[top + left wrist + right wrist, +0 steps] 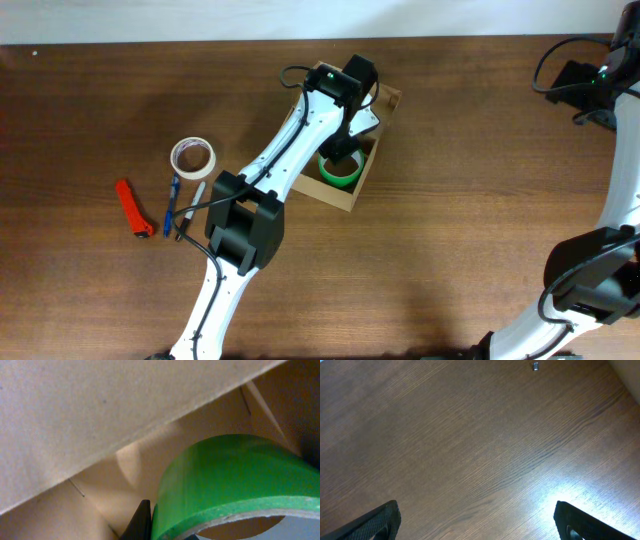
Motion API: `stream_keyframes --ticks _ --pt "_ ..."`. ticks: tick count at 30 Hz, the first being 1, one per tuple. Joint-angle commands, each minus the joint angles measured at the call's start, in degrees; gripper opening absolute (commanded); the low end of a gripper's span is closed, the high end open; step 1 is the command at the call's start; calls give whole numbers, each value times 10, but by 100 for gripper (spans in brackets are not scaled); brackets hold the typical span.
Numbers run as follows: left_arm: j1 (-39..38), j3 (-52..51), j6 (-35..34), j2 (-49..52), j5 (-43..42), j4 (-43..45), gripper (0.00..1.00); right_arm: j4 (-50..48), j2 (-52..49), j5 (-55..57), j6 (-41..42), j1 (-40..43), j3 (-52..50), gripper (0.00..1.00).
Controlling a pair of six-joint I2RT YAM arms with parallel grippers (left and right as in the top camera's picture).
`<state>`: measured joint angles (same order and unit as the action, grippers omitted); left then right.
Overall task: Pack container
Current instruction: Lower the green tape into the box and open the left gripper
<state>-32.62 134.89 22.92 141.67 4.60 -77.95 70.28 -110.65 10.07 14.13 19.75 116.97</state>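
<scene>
The container [343, 198] is a tan cardboard box with its flap lid open, standing at the table's back middle. My left gripper [345, 146] reaches down into it and is shut on the wall of a green tape roll [338, 171]. In the left wrist view the green tape roll [235, 470] fills the lower right. One black finger presses its outer side, the other shows inside the ring, so the gripper [167, 529] pinches the wall. The cardboard walls of the container [100, 415] surround it. My right gripper [477, 516] is open and empty over bare wood at the far right [572, 82].
Left of the box lie a tan tape roll [192, 156], a blue pen [170, 206], a second pen [193, 204] and a red cutter [133, 208]. The left arm stretches from the front edge up to the box.
</scene>
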Motion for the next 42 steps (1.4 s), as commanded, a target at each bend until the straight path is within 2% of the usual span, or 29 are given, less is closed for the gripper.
stream_keyframes --ticks 1,12,18,21,23,42 --pt "-3 1 -7 12 -23 12 2 0 4 5 -2 2 10 99" --pt "-4 1 -7 12 -23 34 2 0 4 5 -2 2 10 99" --pt "-4 1 -7 12 -23 39 5 0 4 5 -2 2 10 99" --pt "-4 1 -7 12 -23 41 5 0 4 5 -2 2 10 99" --pt "-3 1 -7 12 -23 43 2 0 4 5 -2 2 10 99" --pt "-2 1 -7 19 -18 43 2 0 4 5 -2 2 10 99"
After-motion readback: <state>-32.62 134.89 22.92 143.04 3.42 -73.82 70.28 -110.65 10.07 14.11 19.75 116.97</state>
